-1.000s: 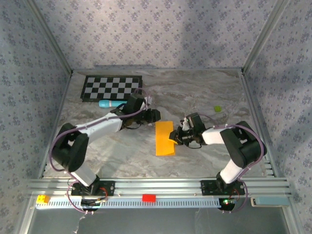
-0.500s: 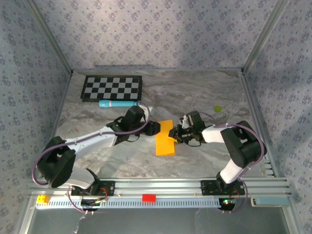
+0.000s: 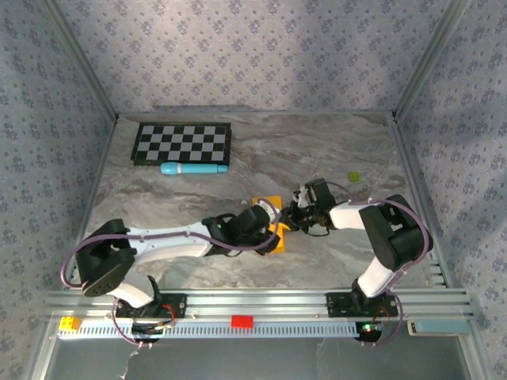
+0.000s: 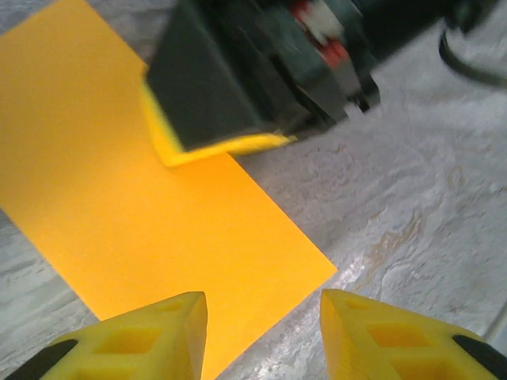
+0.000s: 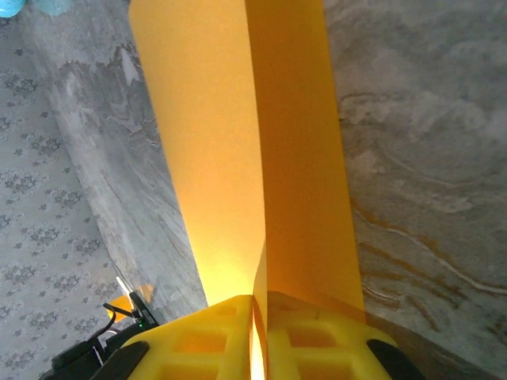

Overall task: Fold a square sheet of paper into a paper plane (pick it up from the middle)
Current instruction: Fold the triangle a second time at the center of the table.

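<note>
- Right gripper (image 5: 253, 317) clamps the folded orange sheet (image 5: 238, 119), mid-table: an early fold, I'd say.
- Left gripper (image 4: 261, 310) hovers over its corner, jaws apart and empty; next calls for pressing the crease flat.

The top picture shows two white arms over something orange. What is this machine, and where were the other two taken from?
This is one robot with two arms: a left arm and a right arm bolted to a table, each ending in a two-finger gripper. The top picture looks down from above; the others come from cameras on the wrists. On the table lie a checkerboard, a light-blue cylinder, a yellow-green bit and a folded orange sheet of paper. The right gripper pinches its edge. The left gripper hovers open above it, holding nothing.
</note>
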